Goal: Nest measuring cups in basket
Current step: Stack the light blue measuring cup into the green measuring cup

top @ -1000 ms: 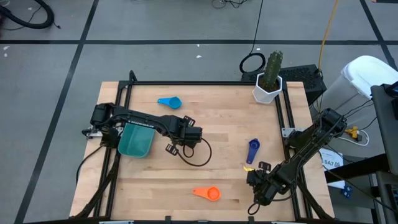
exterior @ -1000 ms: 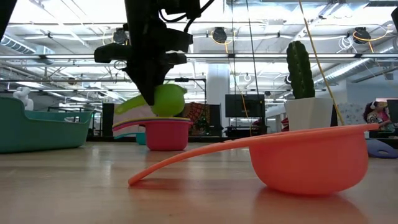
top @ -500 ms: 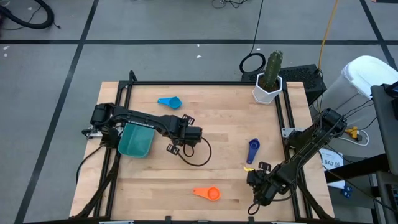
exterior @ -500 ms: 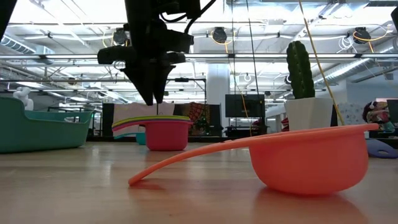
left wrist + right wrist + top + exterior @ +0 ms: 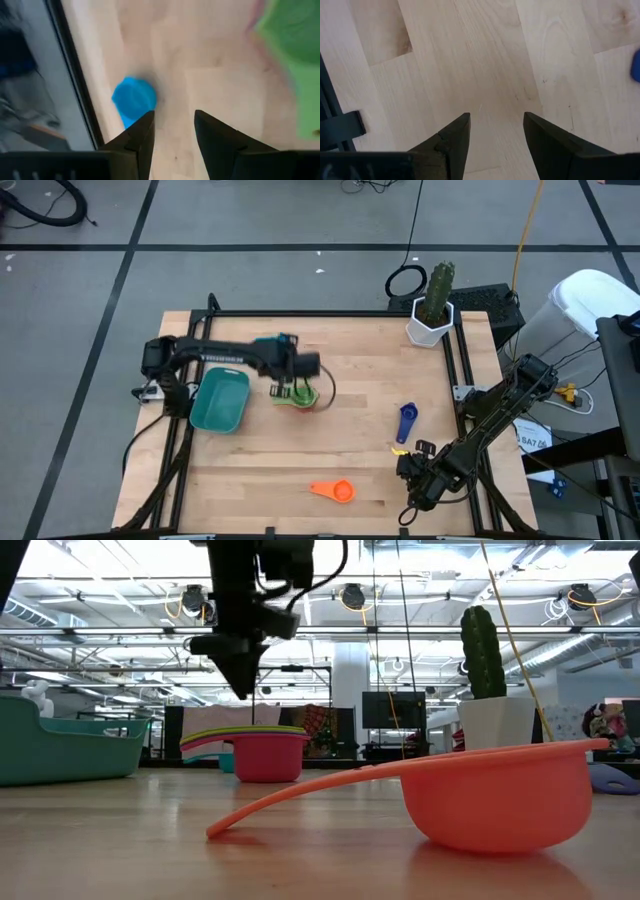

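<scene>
A stack of nested cups, green on top of a red one, stands on the wood right of the teal basket. My left gripper hangs open and empty above and just beside the stack; in the low view it is well clear of it. Its wrist view looks down on the light blue cup, with the green cup at the edge. A dark blue cup and an orange cup lie apart on the table. My right gripper waits open near the table's right near corner.
A white pot with a cactus stands at the far right corner. The orange cup lies close to the near edge, handle toward the left. A black frame rail borders the table. Bare wood lies under my right gripper.
My left gripper held the green cup tilted over the stack and let it go, so the cup now sits nested on top. The gripper then rose and swung toward the table's far edge, toward the light blue cup, uncovering the stack in the high view.
</scene>
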`<control>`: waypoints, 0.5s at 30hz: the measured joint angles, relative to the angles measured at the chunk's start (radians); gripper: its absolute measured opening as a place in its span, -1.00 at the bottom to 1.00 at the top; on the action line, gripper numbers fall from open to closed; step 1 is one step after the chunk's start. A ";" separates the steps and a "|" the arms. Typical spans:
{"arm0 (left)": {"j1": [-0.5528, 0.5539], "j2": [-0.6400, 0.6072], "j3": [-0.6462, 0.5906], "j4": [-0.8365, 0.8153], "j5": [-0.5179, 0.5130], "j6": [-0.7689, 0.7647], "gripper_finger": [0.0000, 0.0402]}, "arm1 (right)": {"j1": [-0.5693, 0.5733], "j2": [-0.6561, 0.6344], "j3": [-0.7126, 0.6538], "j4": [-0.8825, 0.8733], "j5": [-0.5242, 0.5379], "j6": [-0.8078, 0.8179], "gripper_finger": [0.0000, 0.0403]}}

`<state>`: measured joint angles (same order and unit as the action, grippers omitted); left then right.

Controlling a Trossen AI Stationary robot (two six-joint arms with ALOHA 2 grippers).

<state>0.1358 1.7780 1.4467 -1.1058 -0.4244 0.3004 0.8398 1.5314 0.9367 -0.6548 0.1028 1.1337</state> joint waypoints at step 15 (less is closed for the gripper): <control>0.293 -0.016 -0.021 0.087 0.269 0.197 -0.29 | 0.000 0.000 0.000 0.000 0.000 0.010 -0.13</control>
<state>0.4284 1.7616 1.4255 -1.0190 -0.1551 0.4974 0.8398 1.5314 0.9367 -0.6552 0.1024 1.1434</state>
